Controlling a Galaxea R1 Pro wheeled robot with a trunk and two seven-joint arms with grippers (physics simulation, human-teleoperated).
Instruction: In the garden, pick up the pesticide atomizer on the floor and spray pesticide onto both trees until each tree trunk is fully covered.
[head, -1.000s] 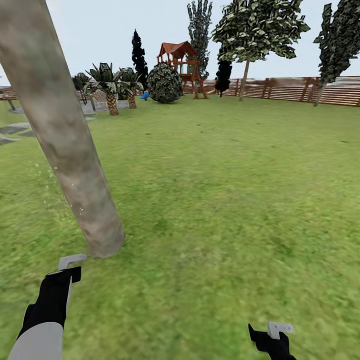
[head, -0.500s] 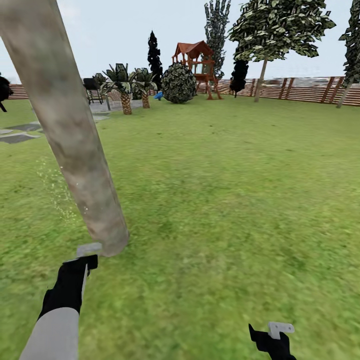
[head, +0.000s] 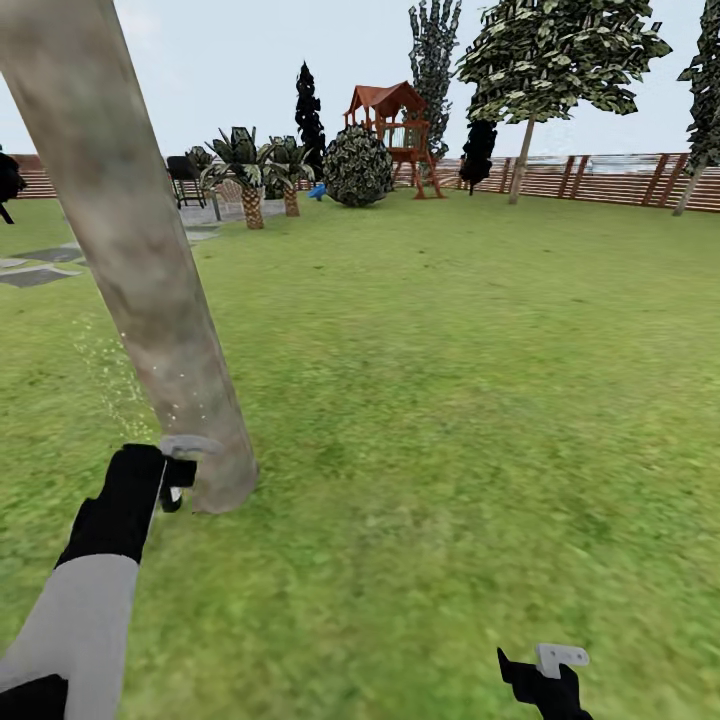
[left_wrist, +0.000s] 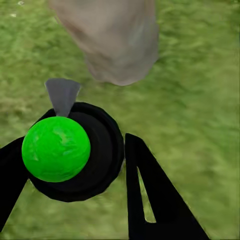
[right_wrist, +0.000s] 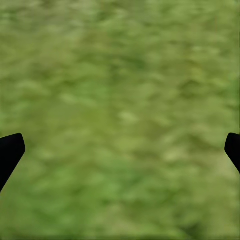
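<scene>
An outdoor garden, a backyard by the look of it: a wide green lawn (head: 450, 400) runs back to a reddish-brown slatted wooden fence (head: 600, 178) under pale open sky; a thick leaning tree trunk (head: 130, 250) rises from the grass close by. Farther off stand a wooden play tower with a red roof (head: 390, 125), short palms (head: 245, 170), a round bush (head: 357, 168), tall trees (head: 560, 60); grey stepping stones (head: 40, 272) lie at the lawn's edge.

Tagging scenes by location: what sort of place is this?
Most likely a backyard garden: a wide green lawn, a reddish-brown slatted wooden fence along the far edge, a red-roofed wooden play tower, and a thick mottled grey-brown tree trunk close by.
</scene>
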